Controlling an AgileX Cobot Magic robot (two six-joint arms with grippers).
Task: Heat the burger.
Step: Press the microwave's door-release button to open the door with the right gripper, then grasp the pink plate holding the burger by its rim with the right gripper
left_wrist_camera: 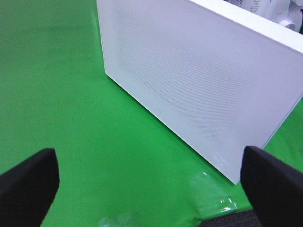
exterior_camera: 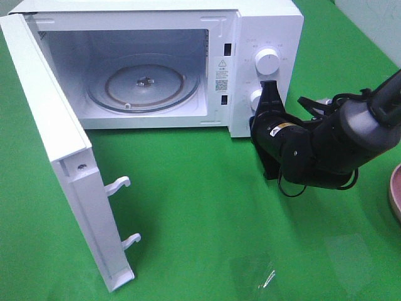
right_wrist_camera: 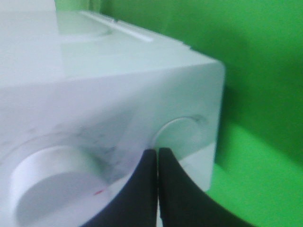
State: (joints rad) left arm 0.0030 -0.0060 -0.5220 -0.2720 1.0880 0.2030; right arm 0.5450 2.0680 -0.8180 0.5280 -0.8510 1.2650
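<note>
Burger: in no view; only the rim of a pink plate [exterior_camera: 396, 188] shows at the counter's right edge.
Oven: white microwave [exterior_camera: 263, 25] with a bare round glass turntable [exterior_camera: 144, 84], so nothing is loaded yet.
Door: white hinged door [exterior_camera: 56, 169] swung wide over the green counter [exterior_camera: 200, 188].
Right gripper [exterior_camera: 270, 86]: pinched together on nothing, its tips at the lower white round knob [exterior_camera: 255, 96].
Left gripper [left_wrist_camera: 151, 184]: spread wide, empty, near the door's outer face.
Risk: nudging that knob now would set a timer on an empty, open oven.
Risk: pressed-together fingers could skid off the knob or shove the oven.
</note>
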